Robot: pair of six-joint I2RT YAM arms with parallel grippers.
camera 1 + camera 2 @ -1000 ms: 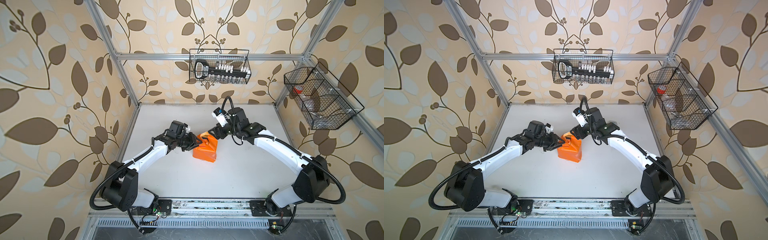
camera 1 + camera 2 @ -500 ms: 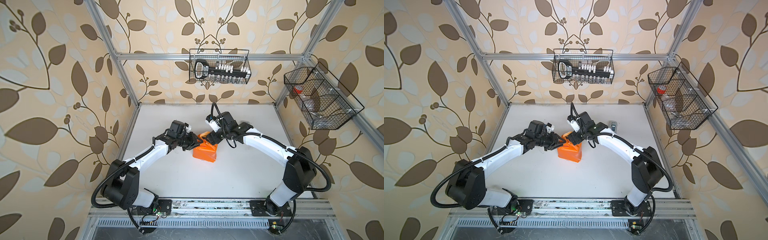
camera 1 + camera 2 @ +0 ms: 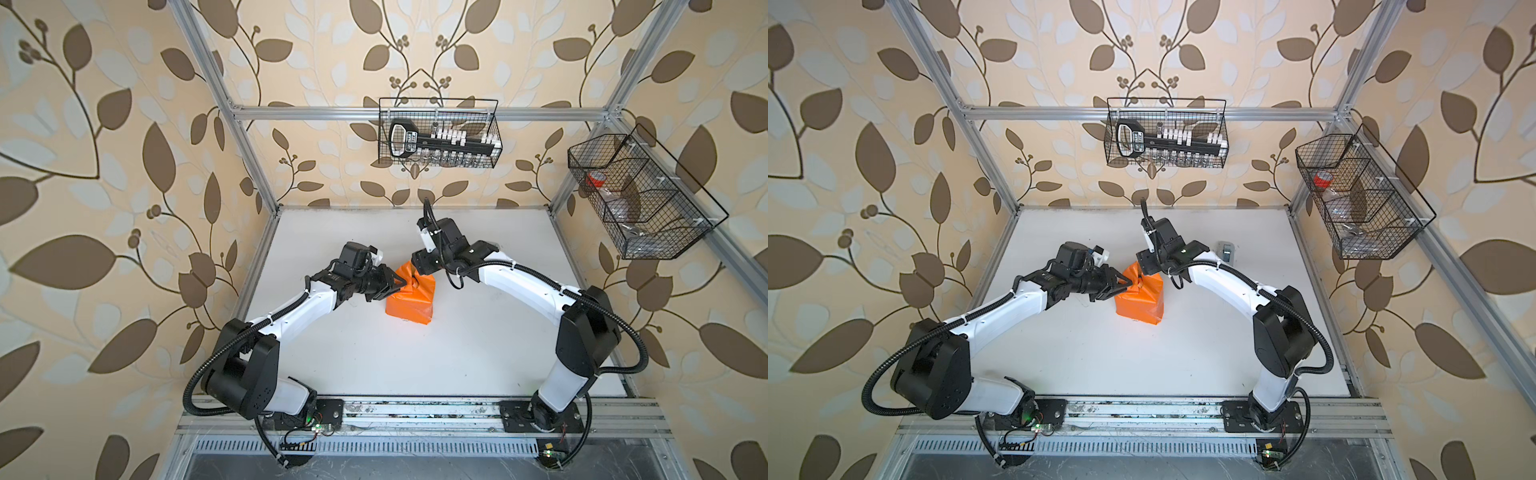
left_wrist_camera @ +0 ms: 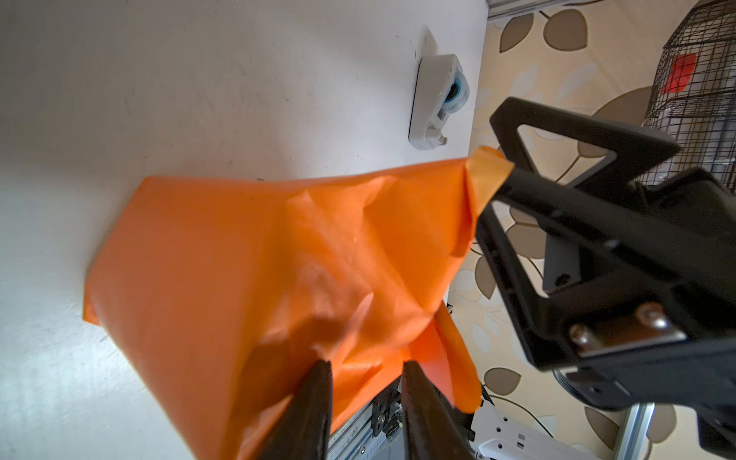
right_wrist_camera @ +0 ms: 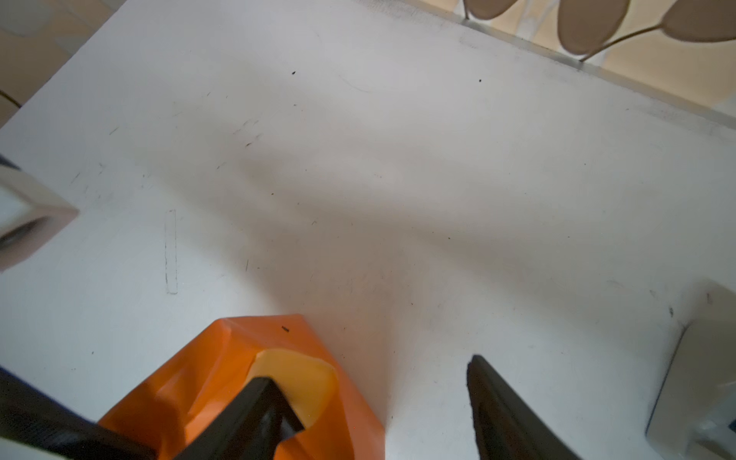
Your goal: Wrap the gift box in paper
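Observation:
The orange paper [image 3: 409,301] [image 3: 1140,301] stands bunched into a tent-like bundle mid-table; the gift box is hidden under it. My left gripper [image 3: 401,283] [image 4: 368,364] reaches in from the left and is shut on a raised fold of the paper [image 4: 278,259] at the bundle's top. From the far right, my right gripper [image 3: 415,270] [image 5: 372,372] hovers over the same top, jaws open. A pale yellow strip of tape [image 5: 294,382] [image 4: 488,169] sticks to the tip of one of its fingers, just above the paper [image 5: 223,382].
A small white tape dispenser [image 3: 1225,251] [image 4: 438,99] lies on the table behind the right arm. A wire basket [image 3: 438,133] hangs on the back wall and another [image 3: 640,199] on the right wall. Bare white table [image 3: 415,357] lies in front of the bundle.
The right gripper has swung left and down onto the top of the paper bundle, and its jaws have narrowed a little. The left gripper has kept its hold and place.

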